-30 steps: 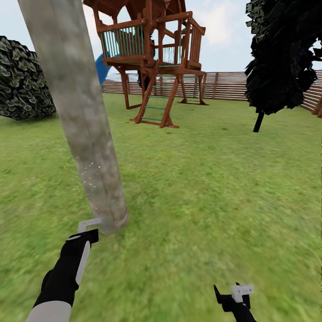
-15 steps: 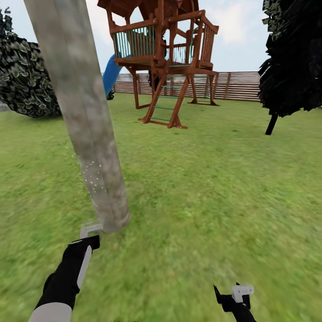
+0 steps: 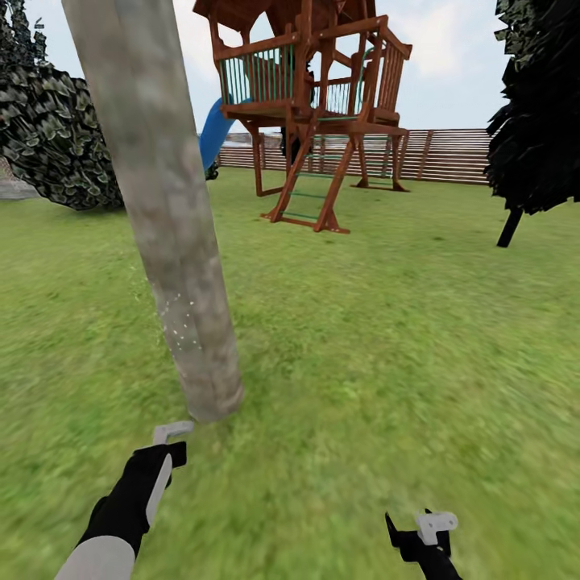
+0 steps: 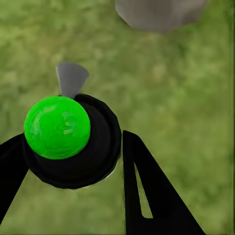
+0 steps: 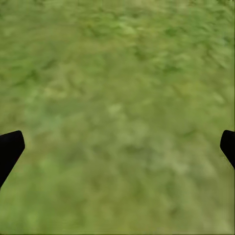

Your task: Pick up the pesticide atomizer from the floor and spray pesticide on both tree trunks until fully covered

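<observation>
A thick grey-brown mottled tree trunk [image 3: 165,217] leans up from the grass at the left of the head view; its foot also shows in the left wrist view [image 4: 159,12]. Whitish pesticide specks [image 3: 179,322] dot its lower part. My left gripper [image 3: 171,432] hovers just in front of the trunk's base, shut on the pesticide atomizer [image 4: 58,127], a small black round body with a bright green top and a grey nozzle pointing toward the trunk. My right gripper [image 3: 423,536] hangs low at the right over bare grass, open, both fingertips wide apart in its wrist view.
A wooden play tower [image 3: 314,105] with a blue slide [image 3: 213,129] stands mid-lawn behind the trunk. A leafy bush [image 3: 56,137] is far left, a dark thin-trunked tree [image 3: 540,113] far right, and a slatted fence [image 3: 451,153] closes the back. Open grass [image 3: 387,338] lies to the right.
The head camera has swung, sliding the whole scene to the right. My left gripper has drawn back a little from the trunk's base, still holding the atomizer. The right arm is unchanged.
</observation>
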